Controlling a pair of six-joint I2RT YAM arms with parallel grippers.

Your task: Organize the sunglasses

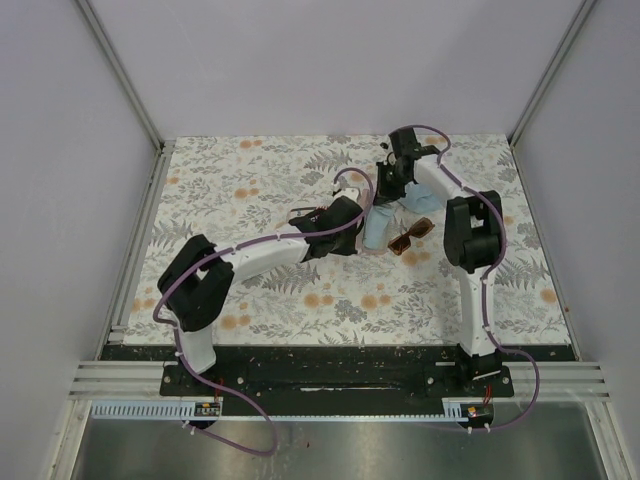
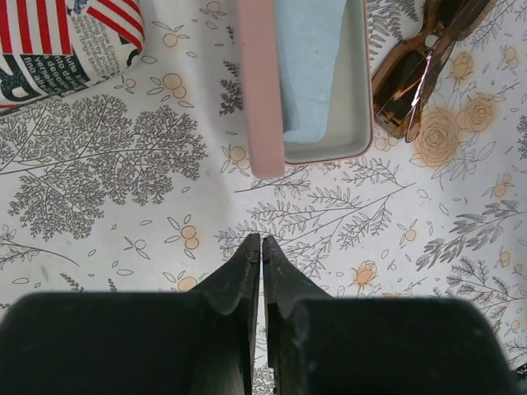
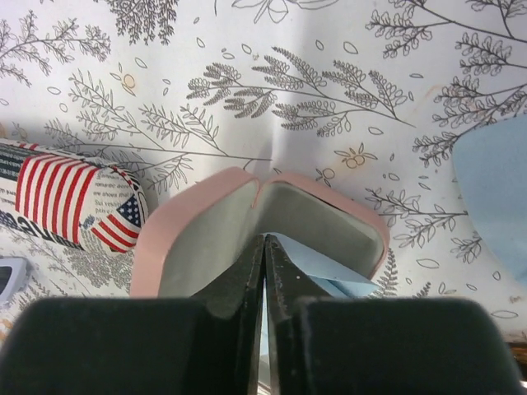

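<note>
The reddish-brown sunglasses [image 2: 416, 70] lie folded on the floral mat just right of the open pink case [image 2: 329, 148]; they also show in the top view [image 1: 411, 238]. My right gripper [image 3: 264, 239] reaches into the pink case [image 3: 206, 214] and is shut on the tip of the light blue cloth [image 3: 329, 267] inside it. My left gripper [image 2: 262, 240] is shut and empty, hovering over the mat just short of the case's raised lid [image 2: 257, 90]. The pale silvery pair is not clearly in view.
The flag-printed case [image 2: 66, 37] lies left of the pink case and shows in the right wrist view [image 3: 74, 197]. A second light blue item [image 3: 494, 197] lies on the mat near the right arm [image 1: 470, 235]. White walls enclose the mat.
</note>
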